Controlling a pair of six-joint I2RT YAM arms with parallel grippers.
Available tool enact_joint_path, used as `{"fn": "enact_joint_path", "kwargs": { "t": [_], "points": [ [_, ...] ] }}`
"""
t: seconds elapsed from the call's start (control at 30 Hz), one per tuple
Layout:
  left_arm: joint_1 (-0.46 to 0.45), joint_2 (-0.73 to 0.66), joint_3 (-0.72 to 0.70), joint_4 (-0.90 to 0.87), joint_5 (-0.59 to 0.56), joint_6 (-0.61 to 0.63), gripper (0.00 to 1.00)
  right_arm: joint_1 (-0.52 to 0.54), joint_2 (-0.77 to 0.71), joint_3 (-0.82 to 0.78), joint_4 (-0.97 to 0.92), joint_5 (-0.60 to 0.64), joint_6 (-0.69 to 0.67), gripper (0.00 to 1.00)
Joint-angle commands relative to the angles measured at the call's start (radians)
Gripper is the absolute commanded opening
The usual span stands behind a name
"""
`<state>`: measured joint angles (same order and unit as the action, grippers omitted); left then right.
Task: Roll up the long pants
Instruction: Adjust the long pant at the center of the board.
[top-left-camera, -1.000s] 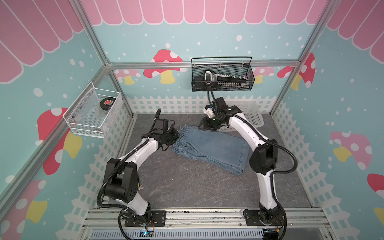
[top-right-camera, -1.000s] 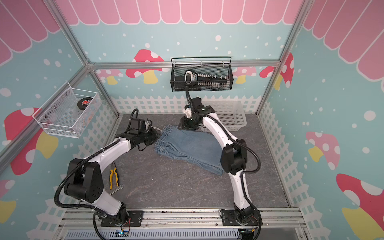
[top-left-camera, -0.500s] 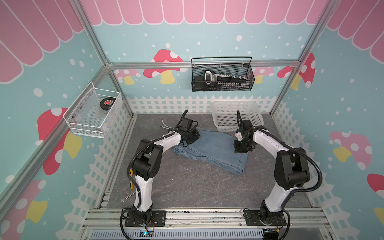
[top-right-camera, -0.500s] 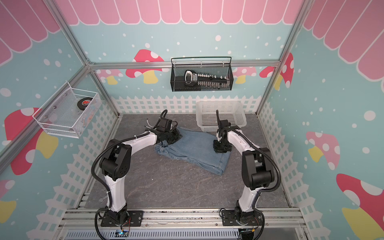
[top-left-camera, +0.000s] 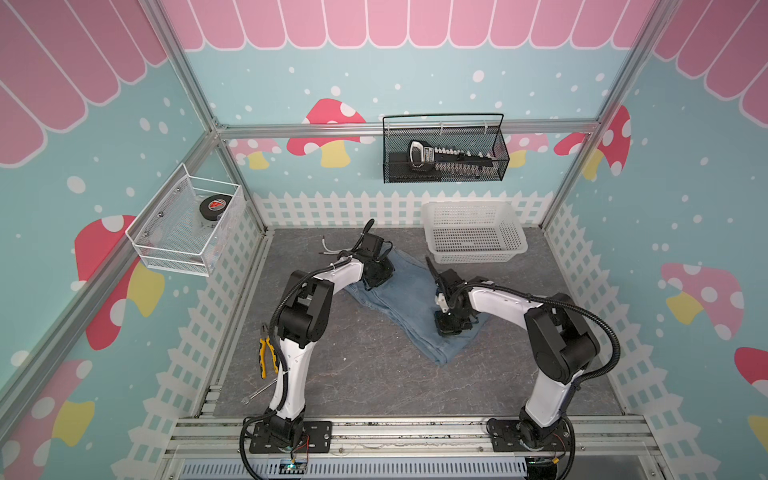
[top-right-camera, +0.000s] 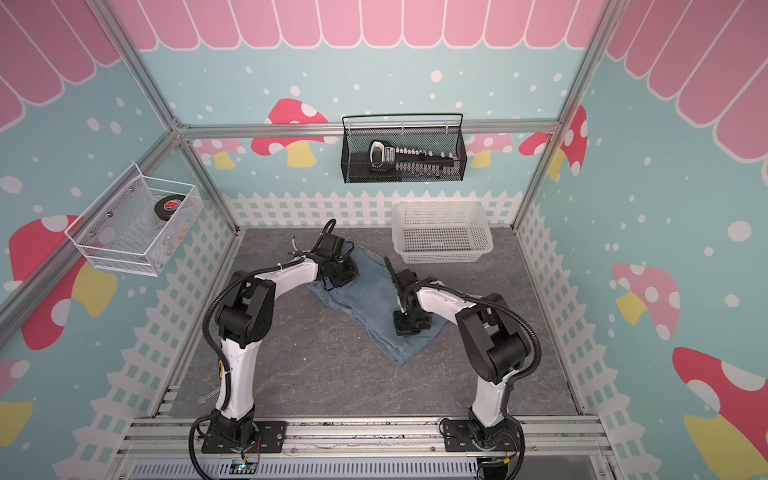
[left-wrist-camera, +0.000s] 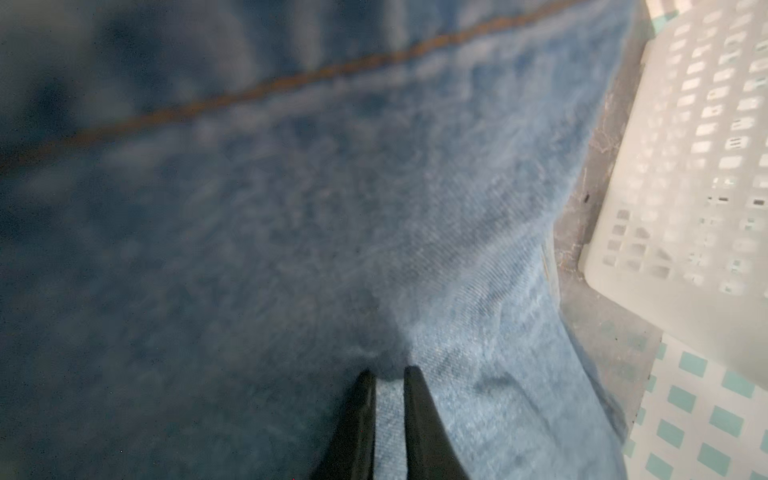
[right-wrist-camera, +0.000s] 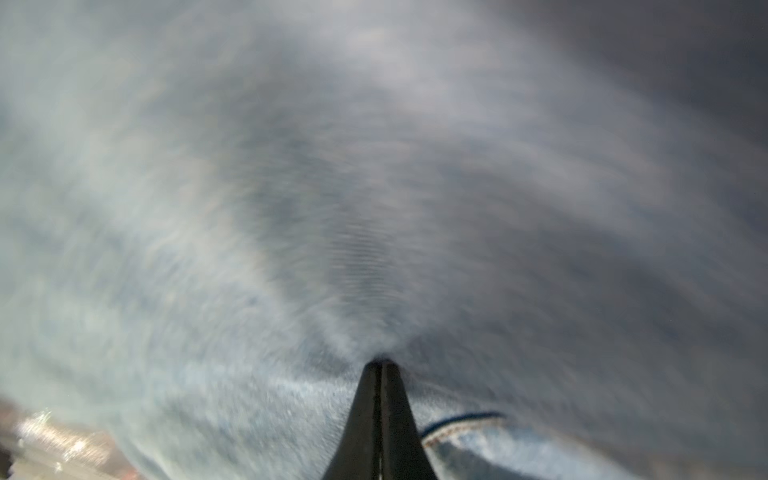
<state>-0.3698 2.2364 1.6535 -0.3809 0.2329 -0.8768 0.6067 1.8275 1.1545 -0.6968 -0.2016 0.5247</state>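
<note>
Bimanual cell seen from above, with both arms lowered onto the garment. The long pants (top-left-camera: 405, 291) (top-right-camera: 374, 291), of light blue faded denim, are shown in both top views folded into a long strip and laid flat and diagonally across the middle of the grey counter (top-left-camera: 365, 374). The far end lies just beside the white plastic basket (top-left-camera: 473, 253). The left gripper (left-wrist-camera: 390, 374) is set down on that far end. In the left wrist view its jaws are drawn narrow, and a small pinch of denim is held between them. The right gripper (right-wrist-camera: 380, 365) is planted on the strip toward its nearer end, along the edge closer to the right arm. Its jaws are pressed fully together with the tips on the cloth. Whether any cloth is caught between them cannot be told from the blurred right wrist view. No rolled portion is visible anywhere along the strip. Yellow-handled pliers (top-left-camera: 266, 353) are seen at the left edge of the counter, partly hidden behind the left arm. A black mesh basket (top-left-camera: 444, 176) is hung on the back wall, and a white wire basket (top-left-camera: 183, 257) holding a puck (top-left-camera: 213, 205) on the left wall.
</note>
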Motion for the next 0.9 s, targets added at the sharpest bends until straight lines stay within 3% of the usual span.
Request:
{"fn": "enact_joint_path", "kwargs": {
  "t": [0.0, 0.1, 0.2, 0.33, 0.57, 0.73, 0.87],
  "points": [
    [-0.002, 0.093, 0.069, -0.130, -0.048, 0.074, 0.17, 0.112, 0.120, 0.022, 0.088, -0.095, 0.114, 0.00],
    [-0.009, 0.137, 0.166, -0.154, -0.052, 0.121, 0.17, 0.166, 0.189, 0.144, 0.134, -0.129, 0.124, 0.00],
    [-0.013, 0.139, 0.205, -0.155, -0.057, 0.167, 0.17, 0.205, 0.229, 0.312, 0.099, -0.104, 0.052, 0.00],
    [0.021, 0.041, 0.099, -0.130, -0.096, 0.171, 0.17, 0.193, 0.137, 0.358, 0.059, -0.025, 0.007, 0.03],
    [0.065, -0.071, -0.123, -0.040, -0.095, 0.126, 0.17, 0.166, 0.026, 0.274, -0.087, 0.092, -0.063, 0.06],
    [0.065, 0.007, -0.092, -0.040, -0.064, 0.114, 0.17, 0.166, 0.041, 0.115, -0.015, 0.094, -0.035, 0.03],
    [0.065, 0.080, -0.016, -0.054, -0.060, 0.121, 0.17, 0.188, 0.123, 0.061, 0.082, 0.023, 0.018, 0.01]
  ]
}}
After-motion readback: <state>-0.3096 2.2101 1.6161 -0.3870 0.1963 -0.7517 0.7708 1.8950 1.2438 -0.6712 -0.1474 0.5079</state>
